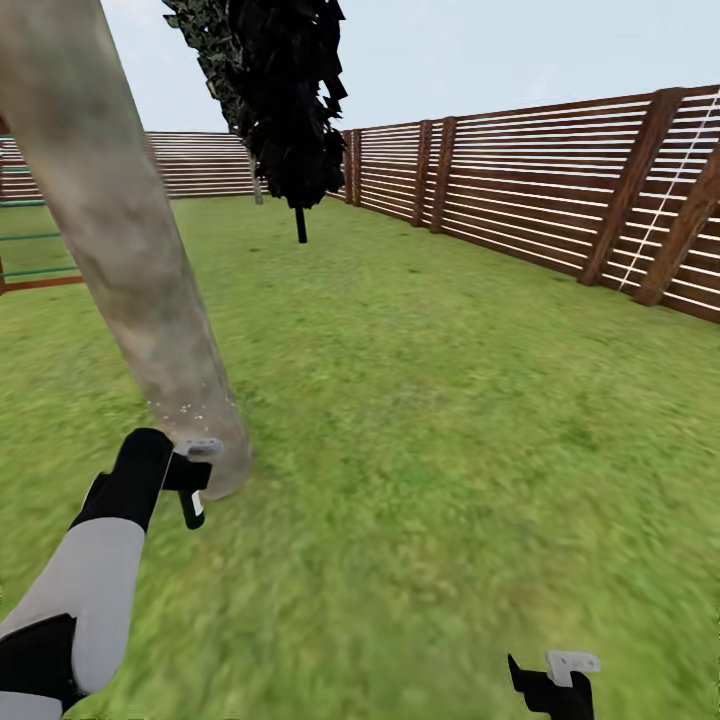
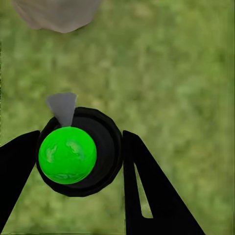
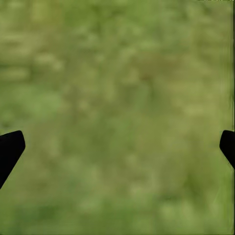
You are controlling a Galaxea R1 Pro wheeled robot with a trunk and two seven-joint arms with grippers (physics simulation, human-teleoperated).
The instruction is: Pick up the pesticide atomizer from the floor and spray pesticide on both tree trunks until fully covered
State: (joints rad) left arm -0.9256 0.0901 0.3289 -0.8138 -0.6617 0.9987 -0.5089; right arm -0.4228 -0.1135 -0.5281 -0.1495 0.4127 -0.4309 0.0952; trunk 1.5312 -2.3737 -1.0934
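A: Left wrist view first: your left claw (image 2: 81, 161) is clamped on the pesticide atomizer (image 2: 81, 152), one black finger on each side of its dark round body. You look straight down on a bright green top, with a pale grey cone of spray leaving it toward the tree trunk (image 2: 56, 13).

B: And in the head view?

A: The left claw (image 1: 195, 470) sits at about eight o'clock, right beside the foot of the trunk (image 1: 120, 240), where pale flecks dot the bark. The grass lawn (image 1: 450, 400) spreads out to the wooden fence (image 1: 560, 190) at two o'clock.

B: How will the bottle handle?

A: I judge it small, light and stiff, with smooth round sides that could twist in your grip. Keep hold around the widest part of the body, below the top, nozzle free.

B: The other arm?

A: Your right claw (image 1: 550, 685) hangs at five o'clock, fingers spread wide and holding nothing, over bare grass.
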